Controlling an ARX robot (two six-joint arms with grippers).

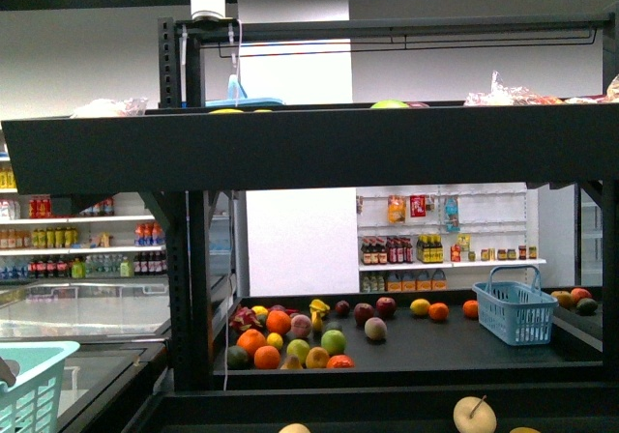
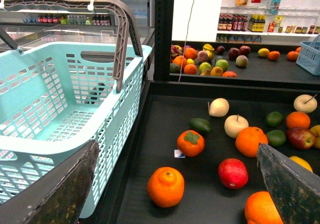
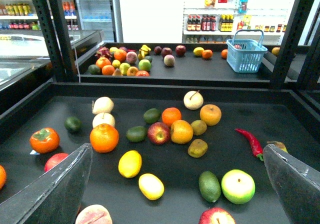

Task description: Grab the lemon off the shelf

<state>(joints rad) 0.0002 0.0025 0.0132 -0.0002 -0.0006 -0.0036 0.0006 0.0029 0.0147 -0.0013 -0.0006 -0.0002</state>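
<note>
Two yellow lemons lie on the black shelf deck point(image 3: 280, 119) in the right wrist view: one point(image 3: 130, 163) and a paler one point(image 3: 151, 186) beside it. My right gripper point(image 3: 180, 194) is open above them, its fingers point(image 3: 50, 189) wide apart, holding nothing. My left gripper point(image 2: 175, 184) is open over the left end of the same deck point(image 2: 160, 114), above an orange point(image 2: 165, 186) and a red fruit point(image 2: 233, 173), holding nothing. A yellow fruit point(image 2: 301, 162) peeks out beside its right finger. In the front view neither gripper shows.
A teal basket point(image 2: 60, 99) with a brown handle hangs left of the deck. Many fruits cover the deck: oranges point(image 3: 104, 137), apples point(image 3: 158, 132), limes, a red chili point(image 3: 251, 141). A farther deck holds more fruit and a blue basket point(image 1: 515, 309). The black frame posts point(image 1: 189, 288) stand between.
</note>
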